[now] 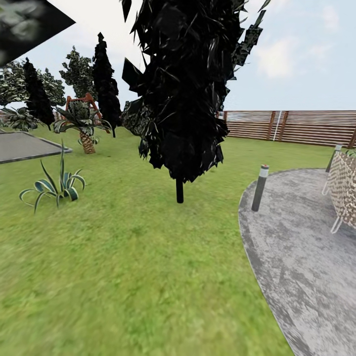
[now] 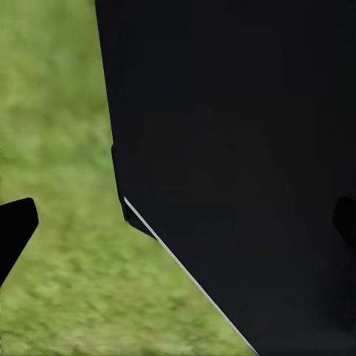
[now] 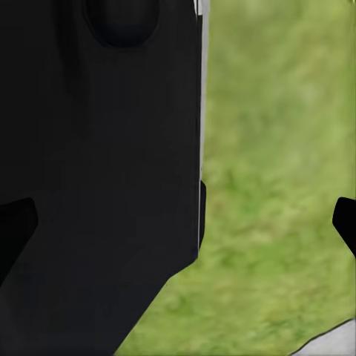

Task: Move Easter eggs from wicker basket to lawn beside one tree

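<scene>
Green lawn (image 1: 123,277) around a dark cypress (image 1: 183,89); you're travelling, both end effectors spread wide, empty-looking.

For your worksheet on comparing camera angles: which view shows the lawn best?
The head view: the lawn spreads wide around the dark columnar tree to the paved patio. Both wrist views give blurred grass patches beside black robot parts.

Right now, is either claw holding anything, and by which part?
Nothing is held. The left claw and right claw both show spread fingertips with no egg between them, only a dark robot body part and the lawn.
</scene>
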